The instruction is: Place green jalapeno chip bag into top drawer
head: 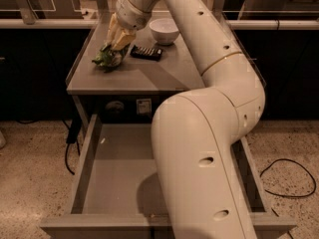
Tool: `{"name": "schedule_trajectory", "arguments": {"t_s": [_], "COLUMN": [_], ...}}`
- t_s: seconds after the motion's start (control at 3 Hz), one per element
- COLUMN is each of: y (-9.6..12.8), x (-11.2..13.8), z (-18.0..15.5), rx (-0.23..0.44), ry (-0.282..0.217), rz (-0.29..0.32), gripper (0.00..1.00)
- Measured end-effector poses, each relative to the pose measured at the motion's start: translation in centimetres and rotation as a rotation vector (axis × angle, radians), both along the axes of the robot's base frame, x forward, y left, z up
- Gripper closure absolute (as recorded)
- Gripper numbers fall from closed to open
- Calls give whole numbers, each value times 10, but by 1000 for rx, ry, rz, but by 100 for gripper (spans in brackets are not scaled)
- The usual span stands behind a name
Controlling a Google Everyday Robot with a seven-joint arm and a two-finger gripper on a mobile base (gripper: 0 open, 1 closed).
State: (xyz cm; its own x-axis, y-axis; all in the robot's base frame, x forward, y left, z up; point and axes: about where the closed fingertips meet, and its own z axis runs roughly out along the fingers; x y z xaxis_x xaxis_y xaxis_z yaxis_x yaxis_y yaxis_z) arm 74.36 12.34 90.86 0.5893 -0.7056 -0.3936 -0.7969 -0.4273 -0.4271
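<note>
The green jalapeno chip bag (106, 58) lies crumpled on the left part of the grey table top (149, 76). My gripper (117, 40) reaches down from the arm and sits right on the bag's upper right end, touching it. The bag rests on the table. The top drawer (114, 173) is pulled out wide open below the table's front edge, and its flat grey bottom shows on the left. My arm's big white links cover the drawer's right half.
A white bowl (164, 30) stands at the back of the table. A small dark flat candy bar (146, 52) lies just right of the gripper. Black cables (291, 178) lie on the speckled floor at the right, and another hangs at the left.
</note>
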Motion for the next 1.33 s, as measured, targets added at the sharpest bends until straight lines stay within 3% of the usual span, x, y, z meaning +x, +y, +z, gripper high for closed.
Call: {"name": "schedule_trajectory", "arguments": {"t_s": [0.33, 1.0, 1.33], "y": [0, 6, 20], "x": [0, -1, -17], "z": [0, 5, 44], "rx": [0, 0, -29], "ry": [0, -11, -71], "rz": [0, 5, 40], "gripper": [97, 100, 100]}}
